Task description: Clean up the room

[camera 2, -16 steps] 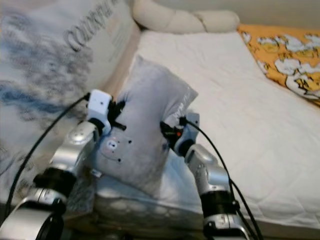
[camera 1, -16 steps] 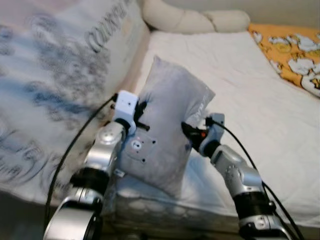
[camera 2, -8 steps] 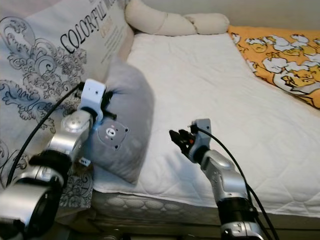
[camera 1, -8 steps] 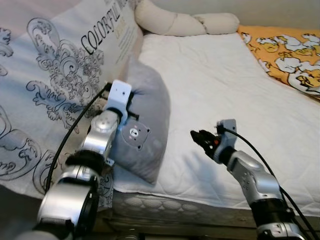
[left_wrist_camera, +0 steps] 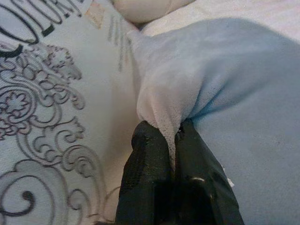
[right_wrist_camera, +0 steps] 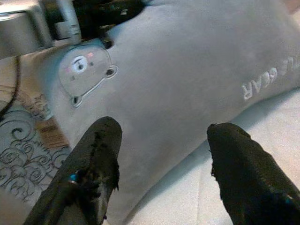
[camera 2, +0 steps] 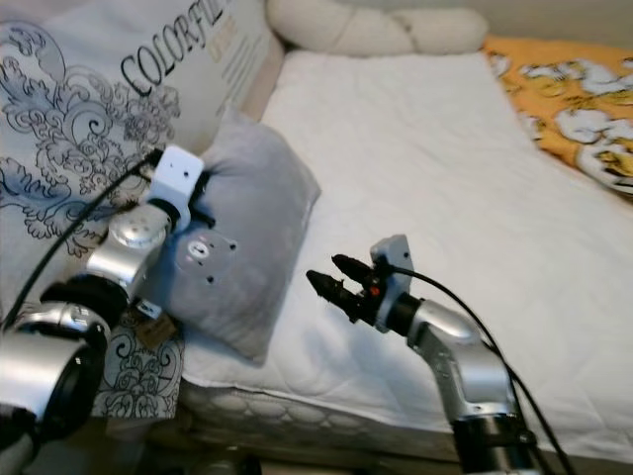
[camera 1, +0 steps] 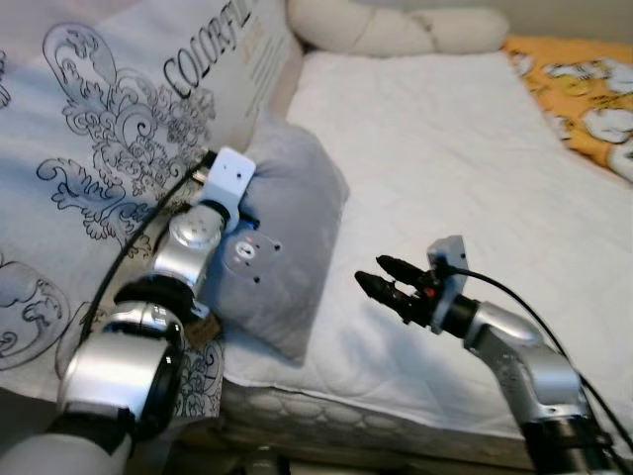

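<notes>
Grey bear-print pillow (camera 1: pixel 287 233) leans against patterned cushion (camera 1: pixel 119 148) on bed (camera 1: pixel 465 168).

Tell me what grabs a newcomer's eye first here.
The grey pillow with a small bear face, lying at the white mattress's left edge, pinched by the left gripper. The right gripper hovers open beside it. Far right lies an orange patterned blanket.

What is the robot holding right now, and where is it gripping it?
The left gripper pinches a fold of fabric at the grey pillow's edge. The right gripper is open, holding nothing.
</notes>
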`<state>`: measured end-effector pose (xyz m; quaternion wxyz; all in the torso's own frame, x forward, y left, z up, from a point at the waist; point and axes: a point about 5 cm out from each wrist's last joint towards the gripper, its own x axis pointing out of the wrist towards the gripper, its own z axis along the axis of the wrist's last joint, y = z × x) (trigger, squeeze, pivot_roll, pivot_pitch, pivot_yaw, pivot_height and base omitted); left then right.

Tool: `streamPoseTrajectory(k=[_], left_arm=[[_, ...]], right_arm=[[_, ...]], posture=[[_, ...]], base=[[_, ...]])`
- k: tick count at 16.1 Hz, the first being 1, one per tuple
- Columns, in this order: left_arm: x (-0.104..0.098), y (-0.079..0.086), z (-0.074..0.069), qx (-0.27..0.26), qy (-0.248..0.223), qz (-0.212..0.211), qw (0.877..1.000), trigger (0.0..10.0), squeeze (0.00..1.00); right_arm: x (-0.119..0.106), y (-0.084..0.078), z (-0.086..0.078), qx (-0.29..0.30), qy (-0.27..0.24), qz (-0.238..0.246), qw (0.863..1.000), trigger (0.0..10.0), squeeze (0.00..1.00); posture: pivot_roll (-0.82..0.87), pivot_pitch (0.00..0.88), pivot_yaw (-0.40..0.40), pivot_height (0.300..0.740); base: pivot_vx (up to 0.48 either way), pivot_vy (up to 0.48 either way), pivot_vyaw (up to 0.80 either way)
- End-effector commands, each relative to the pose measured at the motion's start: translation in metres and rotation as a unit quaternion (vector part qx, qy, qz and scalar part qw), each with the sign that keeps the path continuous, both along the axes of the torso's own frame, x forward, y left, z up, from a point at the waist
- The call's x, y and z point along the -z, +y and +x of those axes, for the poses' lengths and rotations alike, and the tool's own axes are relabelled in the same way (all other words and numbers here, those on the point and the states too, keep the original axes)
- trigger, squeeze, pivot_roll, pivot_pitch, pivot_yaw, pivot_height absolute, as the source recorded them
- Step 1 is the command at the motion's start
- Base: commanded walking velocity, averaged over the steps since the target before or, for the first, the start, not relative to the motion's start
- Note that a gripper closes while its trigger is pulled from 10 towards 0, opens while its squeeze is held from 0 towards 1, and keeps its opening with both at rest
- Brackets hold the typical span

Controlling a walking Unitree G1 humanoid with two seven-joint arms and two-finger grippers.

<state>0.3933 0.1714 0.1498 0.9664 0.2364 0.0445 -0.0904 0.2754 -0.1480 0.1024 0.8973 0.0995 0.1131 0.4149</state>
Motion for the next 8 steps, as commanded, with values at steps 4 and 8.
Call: streamPoseTrajectory(k=[4,8], left_arm=[[-0.019,0.020,0.006,-0.034,-0.025,0.055,0.998,10.0,0.00],[-0.027,0.033,0.007,-0.069,-0.043,0.104,0.991,10.0,0.06]], right_arm=[[-0.010,-0.004,-0.009,-0.050,-0.011,-0.003,0.999,10.0,1.00],[-0.009,-0.004,-0.013,-0.061,-0.009,-0.008,0.998,10.0,1.00]], posture=[[0.09,0.000,0.073,0.740],[0.09,0.000,0.074,0.740]], base=[[0.000,0.000,0.00],[0.000,0.000,0.00]])
